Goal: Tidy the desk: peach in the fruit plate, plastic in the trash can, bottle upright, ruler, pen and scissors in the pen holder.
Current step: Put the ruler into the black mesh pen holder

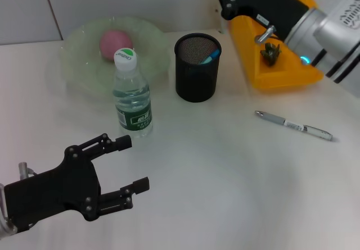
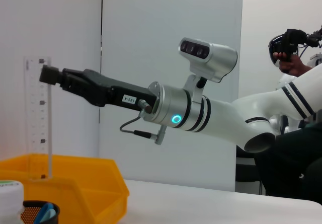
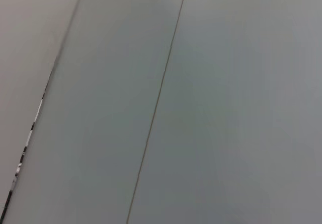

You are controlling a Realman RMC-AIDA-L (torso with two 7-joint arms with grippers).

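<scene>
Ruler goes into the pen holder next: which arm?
Right. The right gripper holds the ruler upright over the yellow bin, beside the pen holder; the left gripper hangs open, farther off.

Left gripper (image 1: 126, 166): matte black, angular plate body, silver screw heads showing, two slim linkage fingers (image 1: 118, 143) ending in blocky black pads. Right arm (image 2: 201, 113): glossy white and silver shell, black ring bands, a cyan ring LED glowing, thin grey cable looping under the wrist. Right gripper (image 2: 50, 75): long black housing wearing a small white label. Grey camera module (image 2: 209, 53) sitting on top, three dark lenses.
</scene>
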